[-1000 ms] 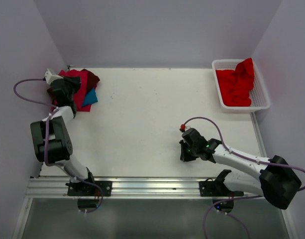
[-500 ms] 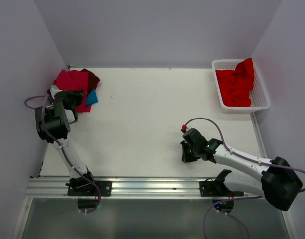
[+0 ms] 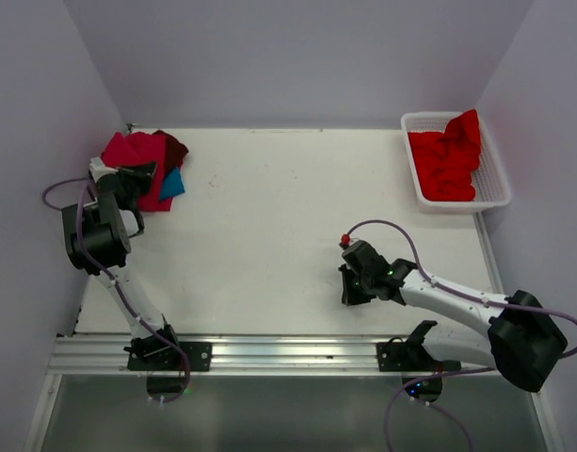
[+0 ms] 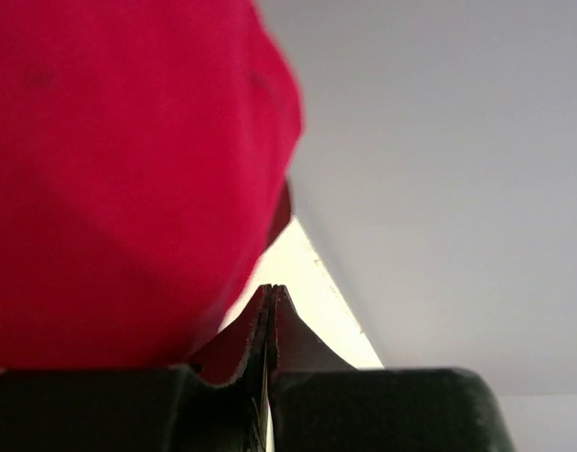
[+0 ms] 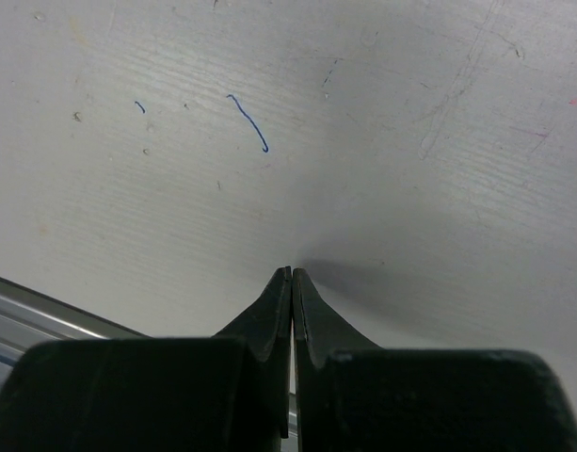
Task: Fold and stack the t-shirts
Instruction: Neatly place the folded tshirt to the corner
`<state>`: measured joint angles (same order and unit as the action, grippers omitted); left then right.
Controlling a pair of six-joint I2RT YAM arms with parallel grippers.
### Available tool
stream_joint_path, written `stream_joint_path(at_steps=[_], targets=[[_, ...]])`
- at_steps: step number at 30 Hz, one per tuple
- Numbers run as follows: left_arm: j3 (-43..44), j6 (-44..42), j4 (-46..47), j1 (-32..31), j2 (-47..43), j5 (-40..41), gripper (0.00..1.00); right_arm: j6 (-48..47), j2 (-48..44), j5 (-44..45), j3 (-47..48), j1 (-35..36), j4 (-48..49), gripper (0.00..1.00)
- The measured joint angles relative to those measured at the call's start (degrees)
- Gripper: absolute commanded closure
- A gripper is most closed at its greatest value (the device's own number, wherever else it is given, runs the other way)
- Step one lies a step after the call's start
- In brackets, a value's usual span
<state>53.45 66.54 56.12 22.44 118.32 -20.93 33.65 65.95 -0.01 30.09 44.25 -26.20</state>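
Note:
A pile of folded t-shirts lies at the table's far left: crimson-pink (image 3: 130, 151) on top, dark maroon (image 3: 175, 147) behind, teal blue (image 3: 171, 183) poking out at the right. My left gripper (image 3: 145, 175) is shut and empty beside the pile's near edge; in the left wrist view the crimson-pink shirt (image 4: 119, 169) fills the left side just past my shut gripper (image 4: 272, 292). A bright red shirt (image 3: 448, 160) lies crumpled in the white basket (image 3: 495, 188). My right gripper (image 3: 349, 292) is shut and empty, low over bare table (image 5: 290, 273).
The white lattice basket stands at the far right corner by the right wall. The left wall runs close behind the shirt pile. A metal rail (image 3: 269, 353) runs along the table's near edge by the arm bases.
My left arm has come down lower by the shirt pile; the gripper now sits at the pile's near edge. The right arm has barely moved.

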Motion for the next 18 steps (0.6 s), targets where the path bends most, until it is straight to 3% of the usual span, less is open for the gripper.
stream_joint_path(at_steps=[6,10,18], targets=[[0.1,1.7,3.0,0.4,-6.3,0.7,1.00,0.0,0.5,-0.1,0.0,0.0,0.3,1.00],[1.6,1.0,-0.6,0.9,-7.5,5.3,1.00,0.0,0.3,-0.1,0.0,0.0,0.3,1.00],[8.0,-1.2,-11.1,3.1,0.6,12.9,1.00,0.2,-2.6,0.0,-0.1,0.0,-0.5,1.00]])
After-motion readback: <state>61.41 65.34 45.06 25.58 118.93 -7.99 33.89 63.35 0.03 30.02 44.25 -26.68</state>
